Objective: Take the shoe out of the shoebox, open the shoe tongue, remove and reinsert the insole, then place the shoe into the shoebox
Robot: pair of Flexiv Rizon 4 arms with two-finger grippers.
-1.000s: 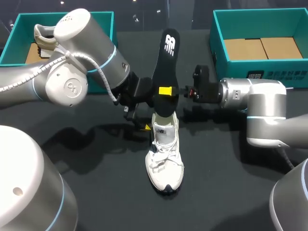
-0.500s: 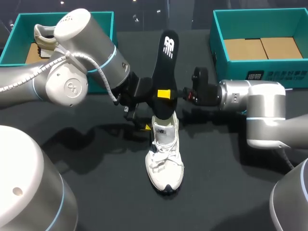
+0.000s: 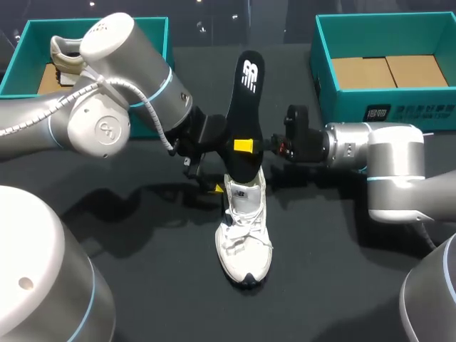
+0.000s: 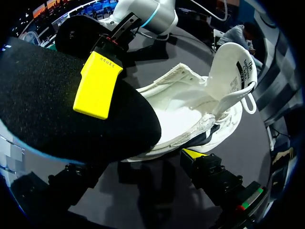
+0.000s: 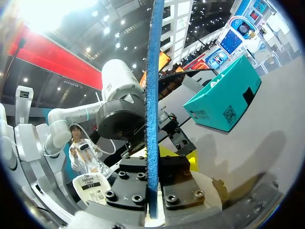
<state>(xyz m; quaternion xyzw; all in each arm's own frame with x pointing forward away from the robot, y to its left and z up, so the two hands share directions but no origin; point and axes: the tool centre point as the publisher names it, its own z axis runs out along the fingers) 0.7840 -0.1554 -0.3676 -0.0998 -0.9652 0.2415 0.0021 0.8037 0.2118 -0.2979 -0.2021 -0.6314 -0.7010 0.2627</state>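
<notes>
Black foam insole (image 3: pixel 244 107) stands clamped edge-on in my right gripper (image 3: pixel 246 146), its lower end entering the white shoe (image 3: pixel 244 242). I'd feed it toe-first, flat along the sole. My left gripper (image 3: pixel 215 185) sits by the heel; it is open, gripping nothing.

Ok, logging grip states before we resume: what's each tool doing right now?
Left tool: at the shoe; open, gripping nothing.
Right tool: closed on the insole.
</notes>
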